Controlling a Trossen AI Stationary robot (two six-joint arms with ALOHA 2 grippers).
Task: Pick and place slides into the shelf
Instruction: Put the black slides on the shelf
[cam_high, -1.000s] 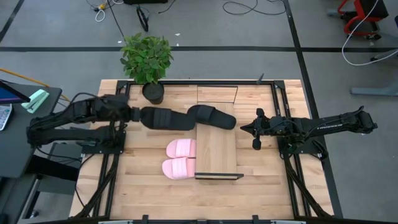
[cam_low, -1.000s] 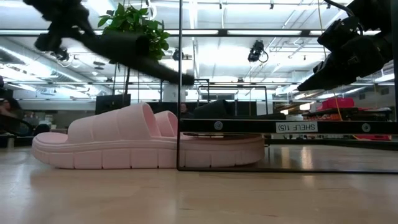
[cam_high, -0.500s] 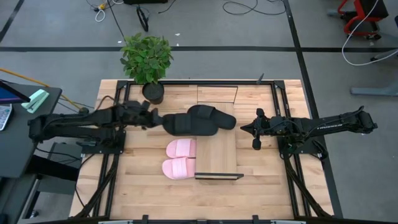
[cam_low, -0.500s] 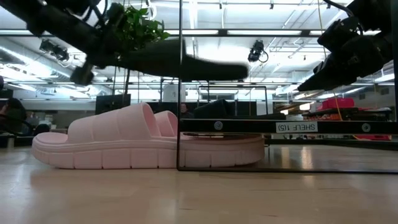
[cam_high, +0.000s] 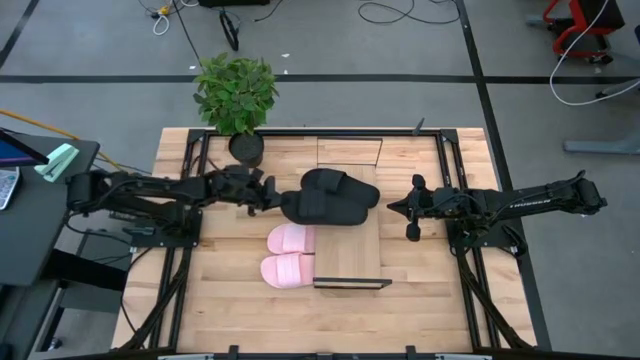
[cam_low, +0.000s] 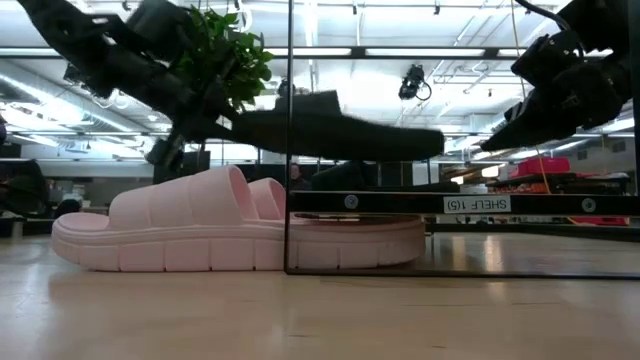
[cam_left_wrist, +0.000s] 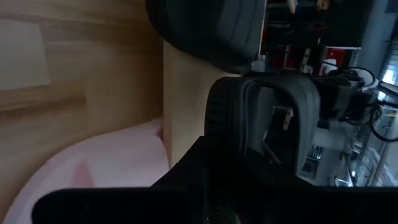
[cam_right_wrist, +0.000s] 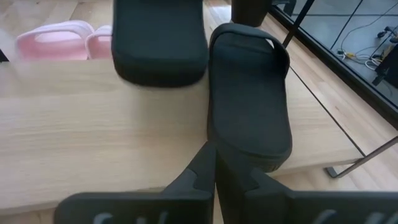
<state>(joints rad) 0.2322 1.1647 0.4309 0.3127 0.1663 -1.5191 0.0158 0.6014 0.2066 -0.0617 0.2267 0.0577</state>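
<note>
Tabletop (cam_high: 420, 300), light wood, carrying all items. Shelf (cam_high: 348, 255): long board on a thin black frame, long axis running 12 to 6 o'clock in the high view, set right of table centre; its 6 o'clock stretch is bare, its 12 o'clock end occupied. Left arm reaches in from 9 o'clock; left gripper (cam_high: 268, 196) has its fingers closed on the toe end of a black slide (cam_high: 322, 207), which hangs level in the air partly above the board, clear of it in the low view, long axis 9 to 3 o'clock, crosswise to the shelf, heel pointing toward 3 o'clock. The coming set-down turns on this: the carried slide's toe end still overhangs the board's 9 o'clock edge, so the move is judged to be a short descent with a shift toward 3 o'clock, then release. Second black slide (cam_high: 342, 186) rests on the shelf at its 12 o'clock end, just beside the carried one on its 12 o'clock side; contact between them cannot be told, and it is the nearest thing to foul on the way down. Two pink slides (cam_high: 291, 254) lie side by side on the table at 9 o'clock of the shelf, heels at or under the board's edge, not yet shelved. Right gripper (cam_high: 398, 206) waits at 3 o'clock of the shelf, fingers together, holding nothing. Potted plant (cam_high: 236, 95) stands at the table's 12 o'clock edge, well clear.
</note>
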